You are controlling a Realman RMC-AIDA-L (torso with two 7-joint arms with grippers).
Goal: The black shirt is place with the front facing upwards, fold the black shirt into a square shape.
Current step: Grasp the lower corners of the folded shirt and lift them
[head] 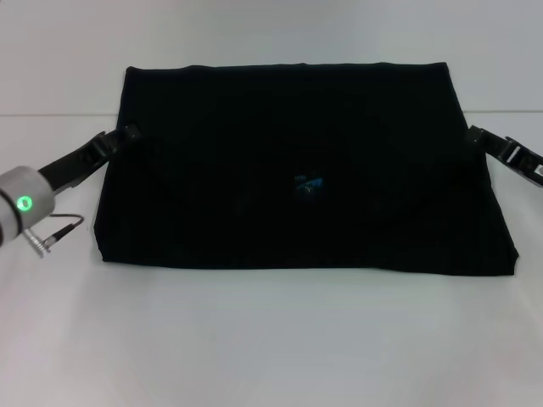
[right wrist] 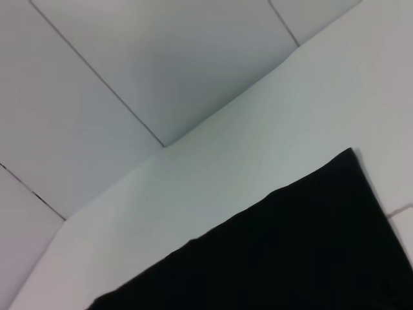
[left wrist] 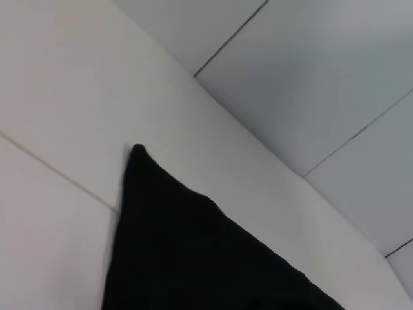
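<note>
Nearest the robot, the black shirt (head: 305, 170) is lying flat on the white table (head: 271, 339), its near hem running straight across, already looking like a wide rectangle with the small blue neck label (head: 310, 184) showing mid-panel. Moving up the sides, the left gripper (head: 129, 133) is sitting at the shirt's left edge and the right gripper (head: 475, 133) at the right edge, both about level. Whether either is pinching cloth, I cannot tell; the fingers are dark against dark fabric. Farther back, the far corners are lying crisp in both wrist views. To fold well, both sides should be lifting evenly and meeting squarely.
</note>
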